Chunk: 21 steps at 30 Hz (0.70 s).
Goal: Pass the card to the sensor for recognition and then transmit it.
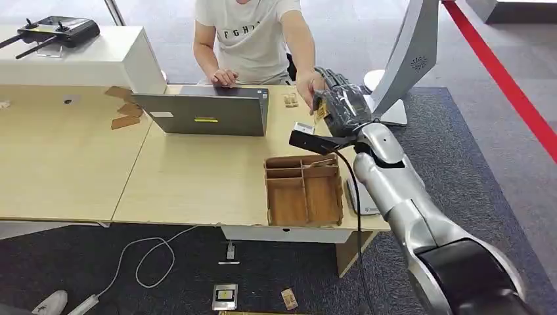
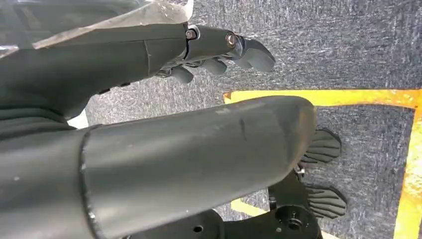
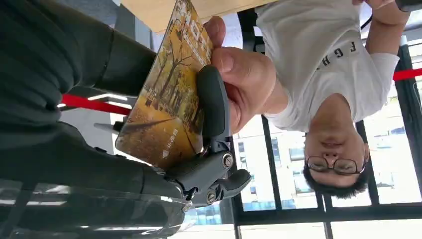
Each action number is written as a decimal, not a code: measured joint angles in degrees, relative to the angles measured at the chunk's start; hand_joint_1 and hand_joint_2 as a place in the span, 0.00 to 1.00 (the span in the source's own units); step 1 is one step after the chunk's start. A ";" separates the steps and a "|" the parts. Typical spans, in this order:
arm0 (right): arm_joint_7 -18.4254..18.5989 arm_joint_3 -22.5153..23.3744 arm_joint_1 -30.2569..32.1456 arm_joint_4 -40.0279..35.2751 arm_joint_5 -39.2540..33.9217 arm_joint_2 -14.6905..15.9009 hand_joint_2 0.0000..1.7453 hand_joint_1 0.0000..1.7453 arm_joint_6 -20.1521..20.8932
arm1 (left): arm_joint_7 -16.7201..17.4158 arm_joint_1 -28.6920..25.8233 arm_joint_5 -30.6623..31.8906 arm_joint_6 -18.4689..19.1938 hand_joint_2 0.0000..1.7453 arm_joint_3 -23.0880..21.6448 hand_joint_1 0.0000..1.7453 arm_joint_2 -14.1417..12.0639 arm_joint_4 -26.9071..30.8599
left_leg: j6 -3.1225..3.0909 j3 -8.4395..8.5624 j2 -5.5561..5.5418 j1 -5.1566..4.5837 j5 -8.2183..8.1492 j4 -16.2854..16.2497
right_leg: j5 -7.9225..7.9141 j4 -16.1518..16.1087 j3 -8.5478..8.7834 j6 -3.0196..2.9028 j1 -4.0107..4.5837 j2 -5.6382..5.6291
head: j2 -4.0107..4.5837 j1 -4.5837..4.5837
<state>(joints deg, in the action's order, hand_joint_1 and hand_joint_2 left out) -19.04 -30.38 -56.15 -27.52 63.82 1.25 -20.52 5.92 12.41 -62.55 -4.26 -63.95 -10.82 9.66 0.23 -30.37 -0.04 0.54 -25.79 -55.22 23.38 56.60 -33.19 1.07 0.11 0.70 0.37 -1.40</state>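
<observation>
Right robot hand (image 3: pixel 199 164) grips card (image 3: pixel 166 94); person's hand (image 3: pixel 244 79) pinches far end.

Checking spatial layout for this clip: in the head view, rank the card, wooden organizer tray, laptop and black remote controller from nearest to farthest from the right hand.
1. Card, held in the right hand.
2. Wooden organizer tray, just below.
3. Laptop, to the left.
4. Black remote controller, far left corner.

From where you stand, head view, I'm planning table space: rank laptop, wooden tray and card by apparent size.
1. laptop
2. wooden tray, slightly smaller
3. card, smallest; right hand and the person's hand mostly hide it.
</observation>
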 joint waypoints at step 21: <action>-0.33 -1.66 0.81 1.07 0.94 -0.72 0.00 0.00 -2.80 | -0.33 -0.15 -0.26 -0.37 0.00 -0.02 0.00 0.00 -0.02 | 0.00 -0.04 0.01 0.00 -0.01 0.00 | 0.02 0.00 -0.05 0.00 0.00 -0.02 | 0.00 0.00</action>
<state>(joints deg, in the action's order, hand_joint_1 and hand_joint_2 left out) -19.37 -32.04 -55.33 -26.45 64.76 0.52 -23.32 5.59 12.26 -62.82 -4.63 -63.98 -10.82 9.64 0.24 -30.41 -0.03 0.54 -25.80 -55.22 23.39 56.59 -33.24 1.07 0.11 0.68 0.37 -1.40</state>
